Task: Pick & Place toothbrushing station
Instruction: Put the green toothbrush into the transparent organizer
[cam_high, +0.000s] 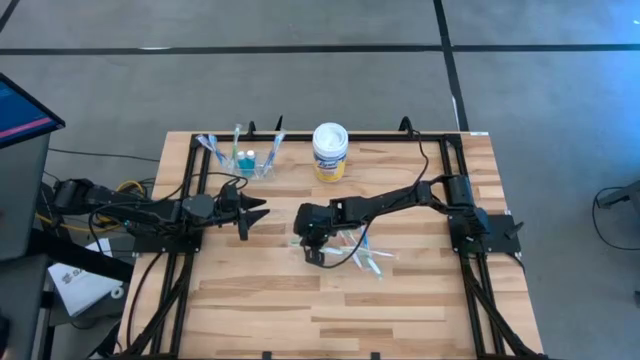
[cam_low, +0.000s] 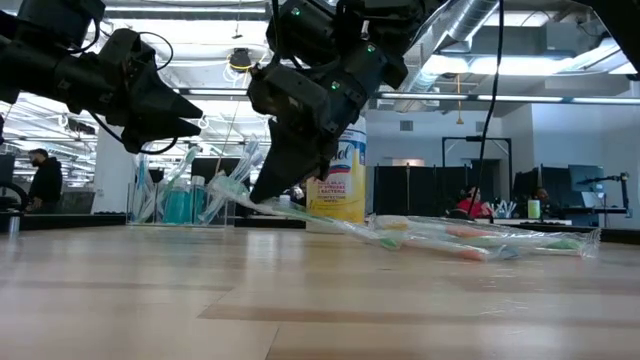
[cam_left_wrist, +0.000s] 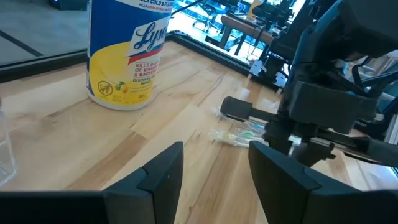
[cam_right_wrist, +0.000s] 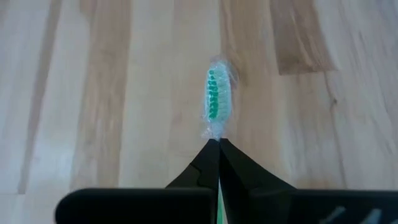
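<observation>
A green-bristled toothbrush in a clear wrapper is held by my right gripper, which is shut on it near the table's middle. More wrapped toothbrushes lie in a loose pile just right of that gripper. At the far left stands the clear cup, holding upright toothbrushes and small teal bottles. My left gripper hangs open above the table left of the middle, pointing at the right gripper, with nothing between its fingers. My right gripper pinches the wrapped toothbrush just behind its bristled head between its two shut fingers. The fingers slant down from the table's right side. The head end is raised, and the handle slopes down to the table by the pile.
A white-lidded, yellow-labelled round tub stands at the far middle, just right of the cup. Black frame rails run along the table's left, right and far sides. Bare wood lies across the near half of the table.
</observation>
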